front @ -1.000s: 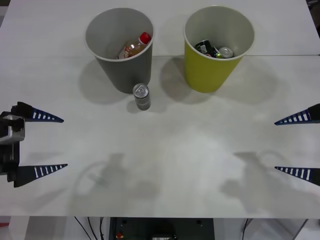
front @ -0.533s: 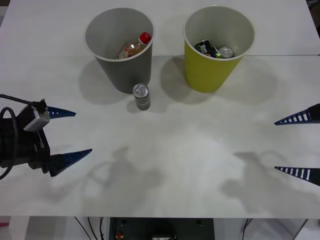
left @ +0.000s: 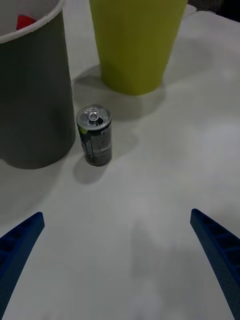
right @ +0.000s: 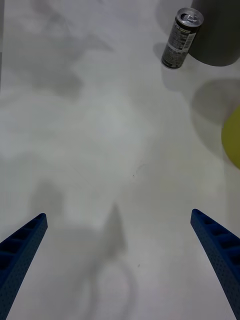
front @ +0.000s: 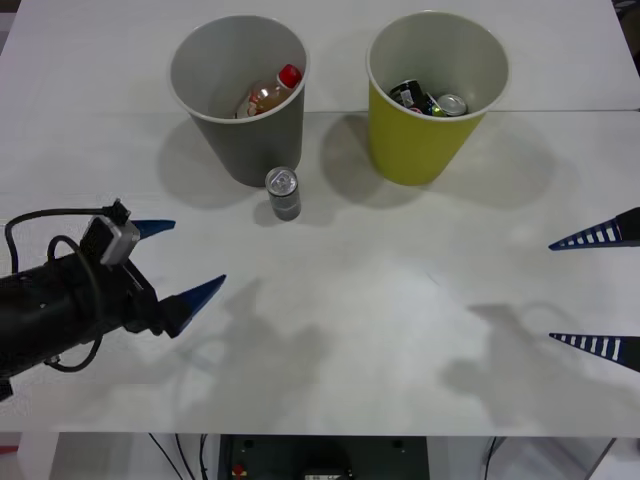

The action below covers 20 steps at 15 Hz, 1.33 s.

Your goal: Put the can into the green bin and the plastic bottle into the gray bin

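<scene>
Since a second ago the left gripper (front: 185,262) has swung in from the table's left edge toward the middle, its black arm now reaching across the table (front: 330,330), fingers spread wide and holding nothing. Everything else has stayed put. The right gripper (front: 596,290) waits at the right edge, also spread and empty.

The can (front: 283,193) stands upright, long axis vertical, pull tab up, just in front of the gray bin (front: 240,95) and very close to its wall; whether they touch cannot be told. It is well apart from the left gripper. The plastic bottle (front: 270,94) lies tilted inside the gray bin, red cap pointing up and to the right. The green bin (front: 437,92) stands to the right and holds other cans.

From the left wrist, the can (left: 94,134) shows dark sides with printed marks, which the front view does not reveal. The right wrist view catches the same can (right: 181,37) from the other side.
</scene>
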Available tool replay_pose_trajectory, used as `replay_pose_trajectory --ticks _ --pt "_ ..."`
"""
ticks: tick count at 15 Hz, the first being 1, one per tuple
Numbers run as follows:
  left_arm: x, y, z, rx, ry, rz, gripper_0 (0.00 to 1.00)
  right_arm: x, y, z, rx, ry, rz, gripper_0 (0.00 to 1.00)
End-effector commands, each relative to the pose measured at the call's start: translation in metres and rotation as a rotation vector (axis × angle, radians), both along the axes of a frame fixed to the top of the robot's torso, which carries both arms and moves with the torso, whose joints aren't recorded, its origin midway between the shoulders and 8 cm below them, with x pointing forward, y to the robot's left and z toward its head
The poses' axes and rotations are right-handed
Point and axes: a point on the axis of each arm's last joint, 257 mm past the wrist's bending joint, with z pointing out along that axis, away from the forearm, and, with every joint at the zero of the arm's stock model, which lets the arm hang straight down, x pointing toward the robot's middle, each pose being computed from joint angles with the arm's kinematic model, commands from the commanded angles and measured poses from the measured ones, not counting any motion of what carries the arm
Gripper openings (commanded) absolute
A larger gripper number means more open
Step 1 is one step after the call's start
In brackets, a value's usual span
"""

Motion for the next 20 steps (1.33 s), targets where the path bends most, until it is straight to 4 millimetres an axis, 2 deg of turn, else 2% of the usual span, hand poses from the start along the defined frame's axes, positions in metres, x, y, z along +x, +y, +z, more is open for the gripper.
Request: replay_pose_trajectory --ticks 1,3,8,13,20 --pt "0.012 -0.010 -0.005 -0.067 -0.048 0.029 1.00 0.000 0.000 0.000 0.000 0.000 0.000 1.00" --pt "0.024 -0.015 -0.012 -0.109 -0.089 0.060 1.00 0.000 0.000 0.000 0.000 0.000 0.000 1.00" --pt "0.038 -0.025 -0.016 -0.184 -0.155 0.119 1.00 0.000 0.000 0.000 0.000 0.000 0.000 1.00" --pt "0.055 -0.036 -0.038 -0.213 -0.218 0.188 1.00 0.000 0.000 0.000 0.000 0.000 0.000 1.00" --pt "0.083 -0.071 -0.056 -0.338 -0.284 0.292 1.00 0.000 0.000 0.000 0.000 0.000 0.000 1.00"
